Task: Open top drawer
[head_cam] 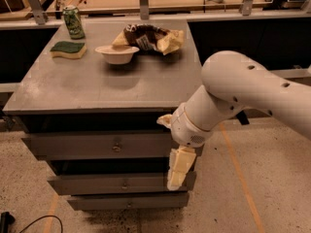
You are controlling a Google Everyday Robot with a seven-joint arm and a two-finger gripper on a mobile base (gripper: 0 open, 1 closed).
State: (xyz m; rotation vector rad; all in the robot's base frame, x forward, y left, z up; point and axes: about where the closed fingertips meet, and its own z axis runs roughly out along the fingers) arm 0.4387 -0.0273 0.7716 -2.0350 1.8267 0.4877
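The top drawer (92, 146) is the widest grey front of three, right under the grey cabinet top (97, 86), with a small round knob (116, 144) at its centre. A dark gap shows above it. Two narrower drawer fronts sit below it (116, 183). My gripper (177, 173) hangs down from the white arm (243, 93), in front of the right end of the drawers, at about the height of the middle drawer. It is to the right of the knob and below it, and holds nothing I can see.
On the cabinet top stand a green can (74, 22), a green sponge (67, 49), a white bowl (116, 54) and a crumpled snack bag (148, 37). A workbench runs behind. A black cable (29, 222) lies on the floor at the left.
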